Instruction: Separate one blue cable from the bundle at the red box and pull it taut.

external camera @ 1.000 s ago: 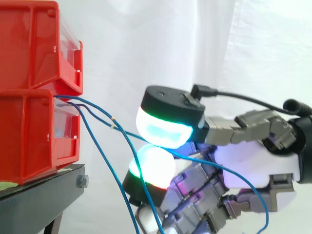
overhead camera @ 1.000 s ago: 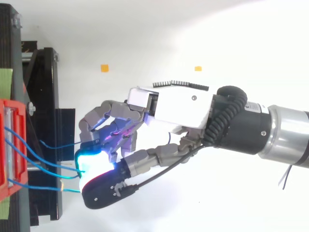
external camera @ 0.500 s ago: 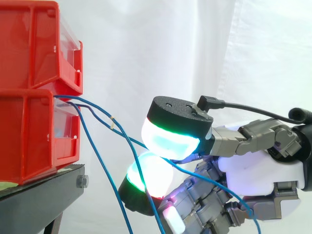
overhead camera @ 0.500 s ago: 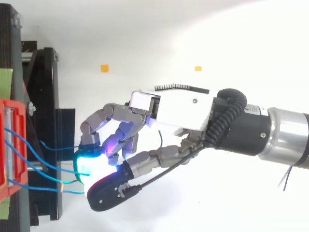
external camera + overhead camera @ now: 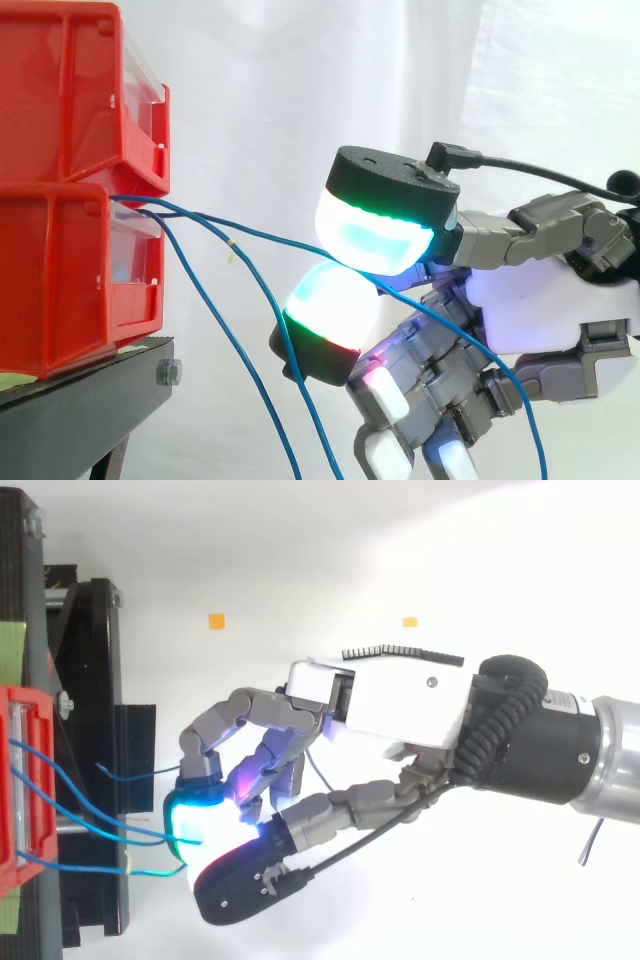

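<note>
Hand (image 5: 540,310) pinches one blue cable (image 5: 270,240) of three; two red bins (image 5: 70,100)

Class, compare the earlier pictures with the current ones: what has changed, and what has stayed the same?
The hand, pinching one blue cable, drew back from the red bins, and that cable pulled straighter. The bins, the black stand and the other blue cables stayed put.

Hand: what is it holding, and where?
The hand pinches one blue cable between thumb and finger pads, partway along, out from the red bin.
</note>
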